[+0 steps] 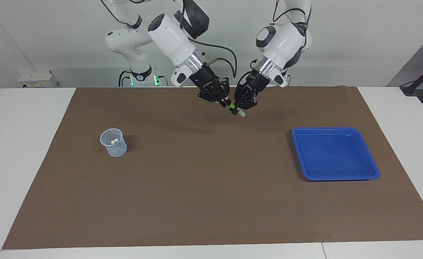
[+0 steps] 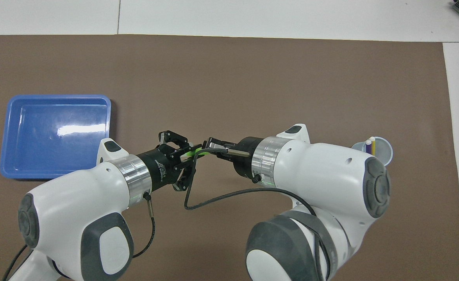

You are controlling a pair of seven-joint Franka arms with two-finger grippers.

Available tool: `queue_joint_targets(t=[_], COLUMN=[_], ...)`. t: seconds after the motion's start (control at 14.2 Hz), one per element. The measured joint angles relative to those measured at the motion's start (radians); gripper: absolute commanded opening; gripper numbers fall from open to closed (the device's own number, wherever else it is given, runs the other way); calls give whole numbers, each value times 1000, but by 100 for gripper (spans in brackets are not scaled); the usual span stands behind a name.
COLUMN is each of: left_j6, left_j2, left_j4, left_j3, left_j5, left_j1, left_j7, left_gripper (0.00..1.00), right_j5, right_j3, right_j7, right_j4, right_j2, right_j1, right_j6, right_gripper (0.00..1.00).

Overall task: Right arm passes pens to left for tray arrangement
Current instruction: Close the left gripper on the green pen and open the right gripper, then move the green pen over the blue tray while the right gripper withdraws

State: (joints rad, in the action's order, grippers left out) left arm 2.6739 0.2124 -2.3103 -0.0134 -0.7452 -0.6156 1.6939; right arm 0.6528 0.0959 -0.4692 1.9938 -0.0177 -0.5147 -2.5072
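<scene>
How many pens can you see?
3. The green pen is gripped in mid-air between both grippers over the mat; the purple pen and yellow pen stand in the mesh cup.

Tray (image 1: 335, 154) toward left arm's end of mat (image 1: 211, 201); cup (image 1: 113, 142) toward right arm's end, pens (image 2: 370, 145) in it.

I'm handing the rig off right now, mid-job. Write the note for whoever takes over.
Right gripper: shut on the green pen, in the air over the mat.
Left gripper: shut on the same pen's other end.
Purple pen and yellow pen: standing in the mesh cup, toward the right arm's end.
Tray: toward the left arm's end, no pens in it.
Done: green pen out of the cup, both grippers on it.
Left: right releases, left places it; then two more pens.
</scene>
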Motion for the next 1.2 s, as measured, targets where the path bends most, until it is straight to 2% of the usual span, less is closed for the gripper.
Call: queue_joint_targets(t=[0.35,0.42,0.49,0.56,0.63,0.99,1.2], left_j6=[-3,-3,-4,-6,-9,-25,-74], left_j2=[0,0,0,0,0,0,0], left_j4=[0,0,0,0,0,0,0], left_j3=[-1,-1,-1,-2,-3,-6,-11], left_j5=[0,0,0,0,0,0,0], left_j1=[0,0,0,0,0,0,17], left_j7=[0,-1,-5,-9,-22,-50,-163], left_gripper=[0,0,0,0,0,0,0], right_j5=[0,0,0,1,1,1,-4], right_j3=[0,0,0,0,0,-2,-6], right_j7=[0,0,0,-1,-2,-2,89], right_j4=[1,1,1,1,2,1,-2], right_j2=[0,0,0,0,0,0,-3], right_j1=[0,0,-1,-1,-1,0,17], right_j6=[0,0,0,0,1,5,105], right_gripper=[0,5,26,68,100,100,100])
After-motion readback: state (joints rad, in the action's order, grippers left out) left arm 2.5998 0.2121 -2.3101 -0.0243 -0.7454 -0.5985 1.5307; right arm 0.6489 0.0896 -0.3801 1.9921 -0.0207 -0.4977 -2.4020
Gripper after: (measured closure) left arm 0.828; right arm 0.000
